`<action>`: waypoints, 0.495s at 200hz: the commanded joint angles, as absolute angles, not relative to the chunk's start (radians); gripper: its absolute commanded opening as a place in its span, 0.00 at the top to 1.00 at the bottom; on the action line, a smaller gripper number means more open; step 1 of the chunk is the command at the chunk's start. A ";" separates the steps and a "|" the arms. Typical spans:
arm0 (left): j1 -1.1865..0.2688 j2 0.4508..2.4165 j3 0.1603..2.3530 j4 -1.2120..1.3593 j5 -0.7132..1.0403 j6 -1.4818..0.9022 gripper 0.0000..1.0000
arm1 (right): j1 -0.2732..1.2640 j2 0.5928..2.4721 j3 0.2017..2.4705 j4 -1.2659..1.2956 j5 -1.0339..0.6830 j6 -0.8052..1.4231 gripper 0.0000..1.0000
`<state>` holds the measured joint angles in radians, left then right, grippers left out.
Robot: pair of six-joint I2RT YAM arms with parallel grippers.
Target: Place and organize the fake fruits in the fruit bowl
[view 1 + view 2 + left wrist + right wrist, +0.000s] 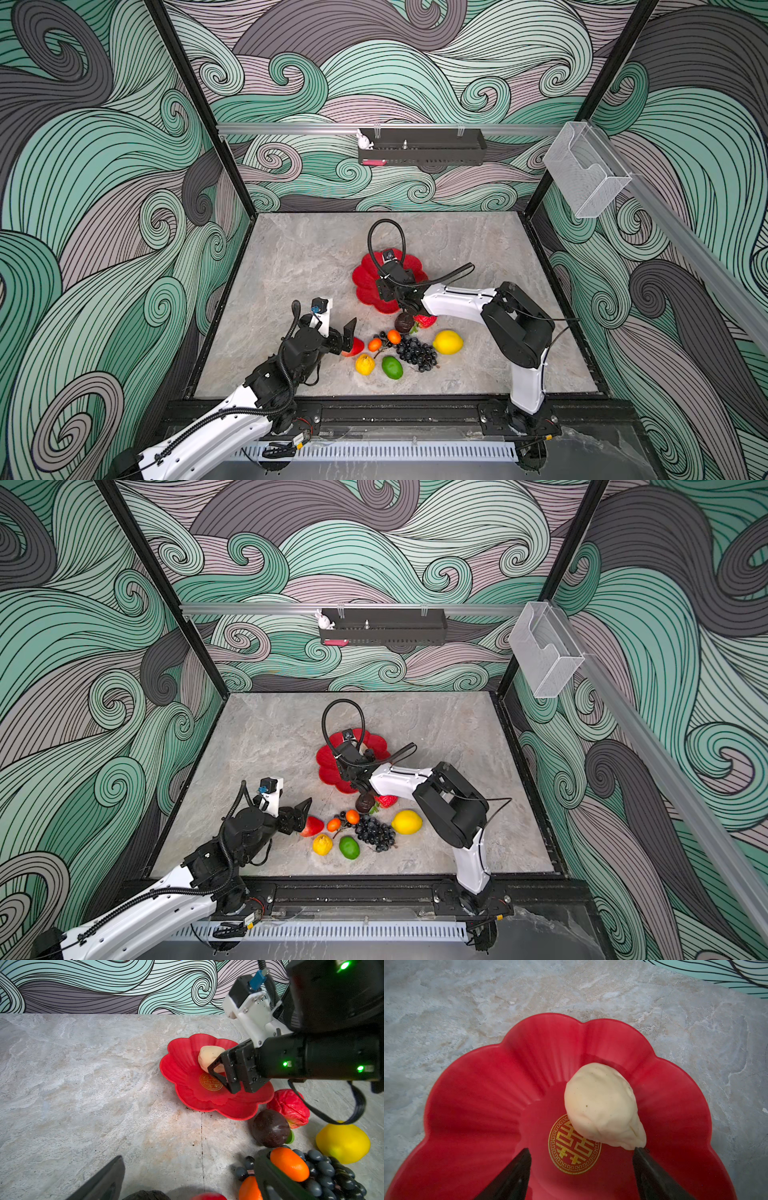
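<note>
The red flower-shaped fruit bowl (365, 278) (488, 1095) lies mid-table. A cream fruit (600, 1103) (207, 1057) rests inside it beside the gold centre. My right gripper (581, 1150) (218, 1076) hovers open over the bowl, one fingertip at the cream fruit's narrow end. In both top views the other fake fruits lie in front of the bowl: brown fruit (404, 322), strawberry (426, 320), lemon (448, 342), grapes (417, 353), lime (392, 367), small yellow fruit (365, 364), two small orange ones (393, 336). My left gripper (349, 338) (191, 1157) is wide open beside a red fruit (356, 347).
A black tray (422, 147) with a white rabbit figure (365, 141) hangs on the back rail, and a clear plastic box (586, 170) on the right rail. Black frame posts edge the marble table (299, 266). The right arm's cable loops above the bowl.
</note>
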<state>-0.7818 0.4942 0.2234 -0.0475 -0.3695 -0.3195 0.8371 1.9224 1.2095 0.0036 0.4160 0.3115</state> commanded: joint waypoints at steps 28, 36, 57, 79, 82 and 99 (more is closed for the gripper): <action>-0.775 0.549 0.240 -0.028 -0.340 -0.310 0.01 | 0.722 1.806 1.204 -0.060 0.110 0.348 0.22; -0.775 0.558 0.246 -0.033 -0.337 -0.309 0.01 | 0.698 1.808 1.211 -0.077 0.050 0.319 0.23; -0.775 0.569 0.259 -0.052 -0.333 -0.310 0.01 | 0.654 1.834 1.236 -0.133 -0.067 0.236 0.22; -0.775 0.569 0.256 -0.050 -0.334 -0.309 0.01 | 0.644 1.877 1.286 -0.202 -0.088 0.157 0.18; -0.775 0.569 0.256 -0.049 -0.334 -0.310 0.01 | 0.644 1.883 1.295 -0.210 -0.085 0.152 0.17; -0.775 0.570 0.253 -0.042 -0.332 -0.308 0.01 | 0.644 1.915 1.335 -0.235 -0.084 0.134 0.16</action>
